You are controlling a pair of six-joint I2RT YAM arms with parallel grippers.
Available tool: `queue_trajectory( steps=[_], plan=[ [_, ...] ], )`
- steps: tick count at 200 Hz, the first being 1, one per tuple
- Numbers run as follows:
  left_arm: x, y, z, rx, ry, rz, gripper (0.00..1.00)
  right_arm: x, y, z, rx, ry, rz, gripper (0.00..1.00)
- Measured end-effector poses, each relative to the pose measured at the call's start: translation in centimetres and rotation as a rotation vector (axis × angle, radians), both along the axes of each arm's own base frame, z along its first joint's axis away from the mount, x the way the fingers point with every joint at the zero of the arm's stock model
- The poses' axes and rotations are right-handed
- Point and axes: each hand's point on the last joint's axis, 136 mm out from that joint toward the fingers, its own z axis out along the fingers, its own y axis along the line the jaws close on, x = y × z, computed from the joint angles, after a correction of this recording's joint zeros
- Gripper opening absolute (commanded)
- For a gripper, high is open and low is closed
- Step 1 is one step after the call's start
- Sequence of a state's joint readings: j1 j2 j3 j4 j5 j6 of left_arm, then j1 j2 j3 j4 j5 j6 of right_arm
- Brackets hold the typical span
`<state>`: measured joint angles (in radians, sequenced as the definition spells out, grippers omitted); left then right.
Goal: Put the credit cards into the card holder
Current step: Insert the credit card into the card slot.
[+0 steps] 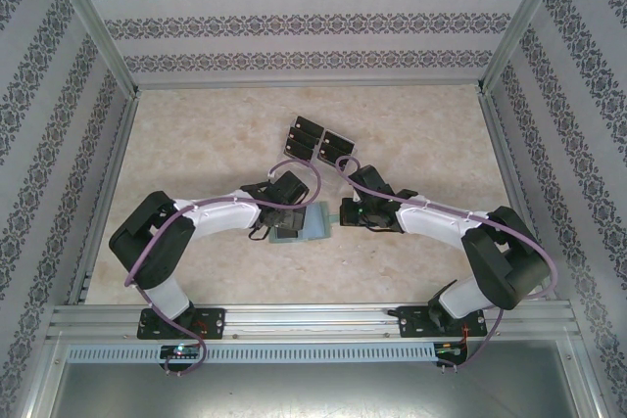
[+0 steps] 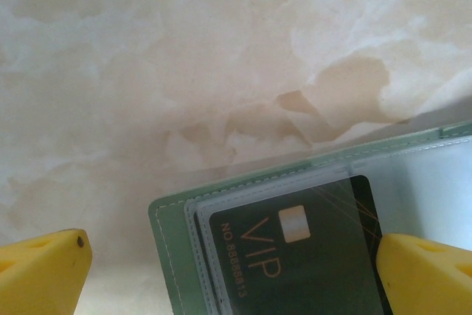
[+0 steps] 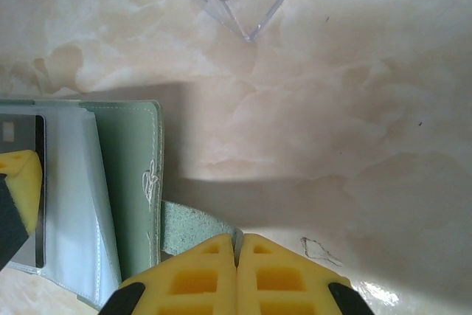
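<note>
Grey-green folding card holder (image 2: 171, 248) open between spread left jaws, black "VIP" credit card (image 2: 310, 256) pocketed inside; right jaws pressed together at clasp tab (image 3: 193, 228), perhaps nipping.

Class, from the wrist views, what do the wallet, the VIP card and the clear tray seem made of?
Wallet: matte green leather or imitation, stitched edges. Card: probably glossy black plastic, gold print. Tray: likely hard clear plastic, see-through with sharp edges.

The end effector (image 2: 236, 274) stands wide open over the open card holder (image 2: 168, 252), a black VIP card (image 2: 310, 256) in its clear sleeve.
</note>
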<state>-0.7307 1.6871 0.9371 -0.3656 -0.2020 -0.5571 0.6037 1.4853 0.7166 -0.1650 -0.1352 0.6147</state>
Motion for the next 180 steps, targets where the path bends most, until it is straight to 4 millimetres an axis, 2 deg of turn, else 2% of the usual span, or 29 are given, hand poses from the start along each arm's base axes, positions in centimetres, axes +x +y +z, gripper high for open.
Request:
queue_trajectory(
  steps=[36, 59, 88, 104, 143, 162, 180],
  plan=[
    [0.0, -0.6, 1.6, -0.053, -0.022, -0.01, 1.0, -0.3, -0.3, -0.2, -0.015, 0.01, 0.011, 0.0],
    [0.2, -0.9, 3.3, -0.089, -0.053, -0.013, 1.0, -0.3, -0.5, -0.2, -0.019, 0.011, 0.013, 0.21],
    [0.2, -0.9, 4.3, -0.108, -0.075, -0.013, 1.0, -0.5, -0.6, 1.0, -0.012, 0.0, 0.015, 0.3],
    [-0.4, -0.4, 3.8, -0.098, -0.066, -0.013, 1.0, -0.4, -0.6, 2.5, -0.001, -0.02, 0.017, 0.32],
    [-2.5, 1.7, 0.8, -0.036, -0.001, -0.009, 1.0, 0.9, 0.4, 6.2, 0.037, -0.083, 0.032, 0.34],
    [-3.2, 2.4, 0.0, -0.016, 0.018, -0.005, 1.0, 1.3, 1.1, 7.1, 0.043, -0.092, 0.046, 0.35],
    [-3.3, 2.5, -0.2, -0.013, 0.018, -0.002, 1.0, 1.7, 2.2, 7.1, 0.037, -0.087, 0.074, 0.35]
  ],
)
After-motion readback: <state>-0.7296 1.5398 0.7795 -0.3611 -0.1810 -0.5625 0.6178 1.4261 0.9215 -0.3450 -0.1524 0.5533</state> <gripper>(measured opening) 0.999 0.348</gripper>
